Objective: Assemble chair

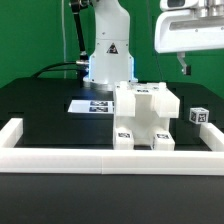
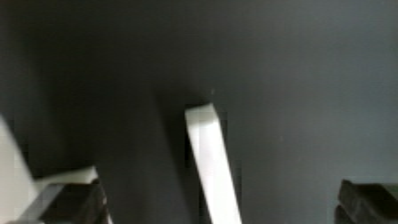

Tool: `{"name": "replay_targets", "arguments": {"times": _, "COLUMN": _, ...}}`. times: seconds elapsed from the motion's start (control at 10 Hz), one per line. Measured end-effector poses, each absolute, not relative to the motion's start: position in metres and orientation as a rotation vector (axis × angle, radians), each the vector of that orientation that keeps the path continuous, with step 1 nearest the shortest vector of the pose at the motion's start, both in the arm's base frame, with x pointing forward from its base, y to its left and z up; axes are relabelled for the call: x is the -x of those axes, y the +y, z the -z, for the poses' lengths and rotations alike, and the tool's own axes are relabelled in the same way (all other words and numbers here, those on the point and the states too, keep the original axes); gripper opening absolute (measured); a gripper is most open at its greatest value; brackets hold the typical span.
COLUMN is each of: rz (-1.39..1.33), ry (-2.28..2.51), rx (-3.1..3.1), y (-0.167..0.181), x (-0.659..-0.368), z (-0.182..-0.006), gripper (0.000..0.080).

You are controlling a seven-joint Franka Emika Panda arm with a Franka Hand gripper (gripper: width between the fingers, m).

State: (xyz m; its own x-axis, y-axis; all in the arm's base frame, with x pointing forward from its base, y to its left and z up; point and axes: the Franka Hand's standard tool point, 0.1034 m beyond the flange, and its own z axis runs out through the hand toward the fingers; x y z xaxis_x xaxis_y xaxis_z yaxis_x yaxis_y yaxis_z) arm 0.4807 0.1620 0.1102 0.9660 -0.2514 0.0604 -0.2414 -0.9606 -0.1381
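Note:
The chair (image 1: pixel 143 118) stands partly joined near the front middle of the black table, a white blocky piece with small tags on its lower front. A small white tagged piece (image 1: pixel 199 116) lies apart on the exterior view's right. My gripper (image 1: pixel 184 68) hangs high above the table at the upper right, well clear of both. In the wrist view the gripper (image 2: pixel 217 205) is open with nothing between its dark fingertips (image 2: pixel 68 205). Far below it there is dark table, a narrow white strip (image 2: pixel 214 165) and white pieces at the lower left.
A long low white border frame (image 1: pixel 110 160) runs along the table's front and up both sides. The marker board (image 1: pixel 90 105) lies flat behind the chair, in front of the robot base (image 1: pixel 108 55). A green backdrop stands behind.

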Motion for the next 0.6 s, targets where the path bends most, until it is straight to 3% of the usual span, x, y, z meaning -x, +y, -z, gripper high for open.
{"name": "replay_targets", "arguments": {"times": 0.3, "rz": 0.109, "ry": 0.371, "rx": 2.989, "y": 0.161, "x": -0.48, "z": -0.109, "gripper": 0.0649}}
{"name": "replay_targets", "arguments": {"times": 0.6, "rz": 0.134, "ry": 0.007, "rx": 3.024, "y": 0.173, "x": -0.466, "z": -0.096, "gripper": 0.0649}}
